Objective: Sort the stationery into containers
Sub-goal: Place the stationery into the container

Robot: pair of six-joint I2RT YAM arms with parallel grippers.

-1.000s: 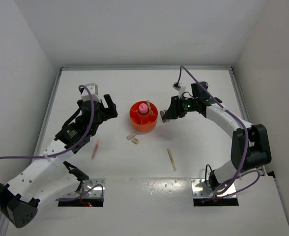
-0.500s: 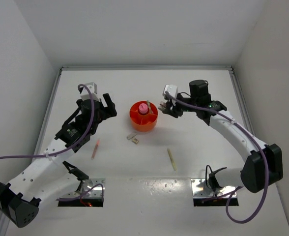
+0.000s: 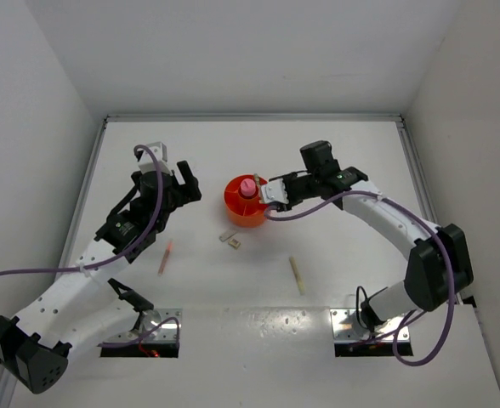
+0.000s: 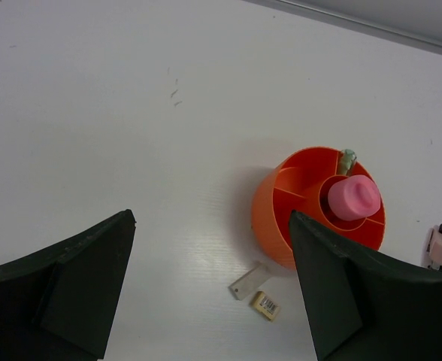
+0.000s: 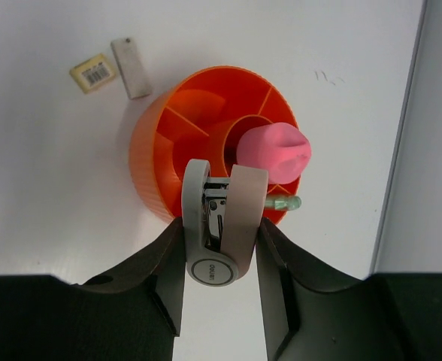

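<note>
The round orange organiser (image 3: 243, 212) (image 4: 270, 214) (image 5: 152, 169) holds a pink cylinder (image 3: 247, 185) (image 4: 354, 197) (image 5: 273, 153) in its central well. A mint green stick (image 4: 346, 159) (image 5: 283, 202) leans out over its rim. My right gripper (image 3: 272, 195) (image 5: 221, 259) is shut on the pink and grey mini stapler (image 3: 274, 189) (image 5: 222, 226), held above the organiser's right edge. My left gripper (image 3: 189, 183) (image 4: 210, 293) hangs open to the organiser's left with nothing in it. Two beige blocks (image 3: 229, 240) (image 4: 250, 280) (image 5: 93, 72) lie just in front of the organiser.
A thin pink-orange pen (image 3: 164, 257) lies on the table under my left arm. A pale yellow stick (image 3: 296, 274) lies nearer the front, right of centre. White walls close in the table at the back and on both sides.
My right arm has swung left with the stapler, from beside the organiser's right to over its right rim. The left arm has not moved.
</note>
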